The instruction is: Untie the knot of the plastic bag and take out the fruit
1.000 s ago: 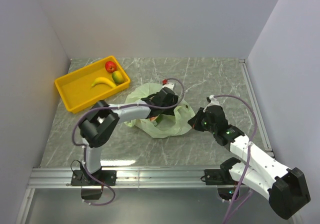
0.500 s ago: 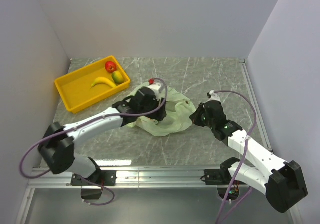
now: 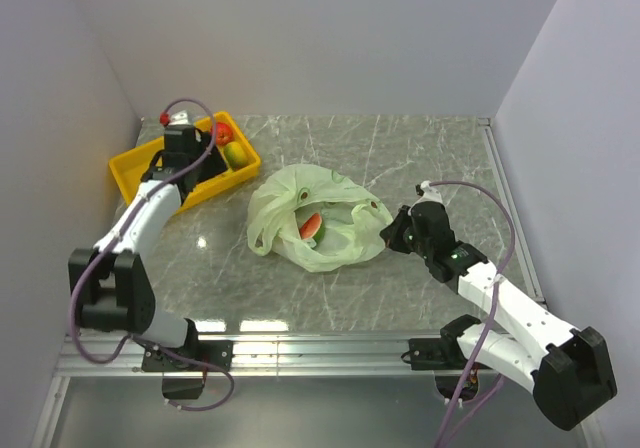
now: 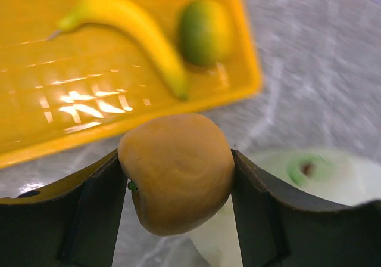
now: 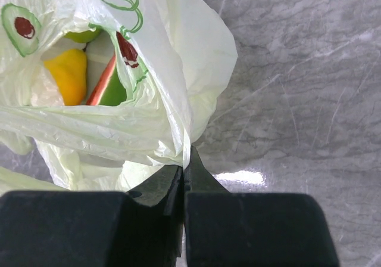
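The pale green plastic bag (image 3: pixel 320 218) lies open mid-table; no knot shows. A red watermelon slice (image 3: pixel 311 227) lies inside; the right wrist view shows it (image 5: pixel 110 85) beside a yellow fruit (image 5: pixel 68 73) and a green fruit (image 5: pixel 83 36). My right gripper (image 3: pixel 388 236) is shut on the bag's right edge (image 5: pixel 178 142). My left gripper (image 3: pixel 190 163) is over the yellow tray (image 3: pixel 140 183), shut on a small orange fruit (image 4: pixel 177 170). The tray holds a banana (image 4: pixel 137 28), a green mango (image 4: pixel 203 31) and a red apple (image 3: pixel 222 133).
Grey walls close in the table on the left, back and right. The tray stands at the back left corner. A metal rail runs along the near edge by the arm bases (image 3: pixel 300 350).
My left gripper has left the bag and swung back-left to the tray with the orange fruit. The bag now lies open with the watermelon slice showing. The right gripper has kept its hold.
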Tool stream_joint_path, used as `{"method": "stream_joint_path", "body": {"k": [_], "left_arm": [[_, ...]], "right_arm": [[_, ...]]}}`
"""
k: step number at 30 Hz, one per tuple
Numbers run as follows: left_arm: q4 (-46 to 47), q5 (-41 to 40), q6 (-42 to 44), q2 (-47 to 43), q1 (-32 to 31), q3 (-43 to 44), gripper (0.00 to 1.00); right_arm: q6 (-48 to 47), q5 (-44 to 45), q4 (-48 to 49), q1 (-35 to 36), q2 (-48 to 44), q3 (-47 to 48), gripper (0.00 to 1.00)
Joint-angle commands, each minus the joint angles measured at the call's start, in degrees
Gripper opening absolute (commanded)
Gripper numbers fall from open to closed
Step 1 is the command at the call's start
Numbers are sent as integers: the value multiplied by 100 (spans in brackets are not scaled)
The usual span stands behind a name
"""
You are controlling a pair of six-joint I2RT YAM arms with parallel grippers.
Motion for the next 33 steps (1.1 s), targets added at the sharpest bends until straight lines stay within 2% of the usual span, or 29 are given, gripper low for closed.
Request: {"method": "stream_joint_path", "body": {"k": [1,5,11,14,18,23,26,29,30,32,33], "left_arm": [[190,-203,-284,566,458,449,32],[198,-458,-310,1531,635,1003,38],[111,-740,-231,2324,635,1680,63],[-12,-784,-196,2483,635,1874,87],[-21,-740,-196,2387,635,1752,99],[-100,-486,-213,1783,635,1418,95],[-292,-581,-3,1247,276,1189,93],[-530,-678,261,719,-488,1005,90],[-592,-792,340,595,-1012,917,89],[-811,-924,489,288,-1577,846,88],[-882,-1003,516,208,-2137,776,86]], "right_arm": [[-107,-29,61,-22,-185,102,0],[-63,-134,70,-22,-177,93,0],[-116,-126,-62,-22,-220,163,0],[-125,-99,-97,-31,-221,145,0],[-107,-117,-53,-31,-186,110,0],[-151,-143,8,-31,-71,145,0],[-195,-143,61,-31,17,207,0],[-248,-143,123,-31,131,251,0],[-265,-143,166,-22,209,268,0],[-309,-143,202,-22,289,295,0],[-318,-152,237,-13,359,303,0]]}}
